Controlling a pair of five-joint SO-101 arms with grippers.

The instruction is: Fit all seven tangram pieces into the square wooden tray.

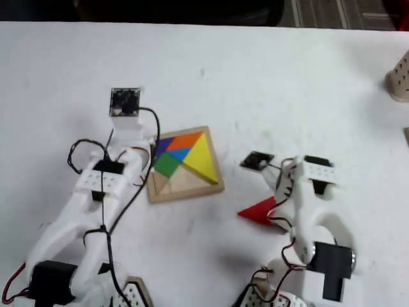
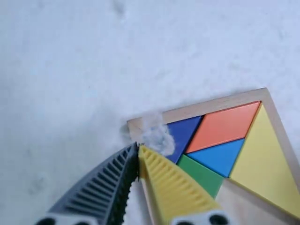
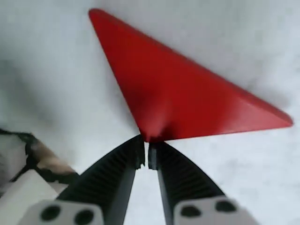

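Pale wooden tray, red triangle

Open table separates the wooden tray from the red triangle, which is pinched in the right gripper. The tray's big yellow triangle faces that gap. The left gripper, fingers together, crowds the corner beside the dark blue piece; its arm lies along that side of the tray.

Lab: wired robot arms, white table.
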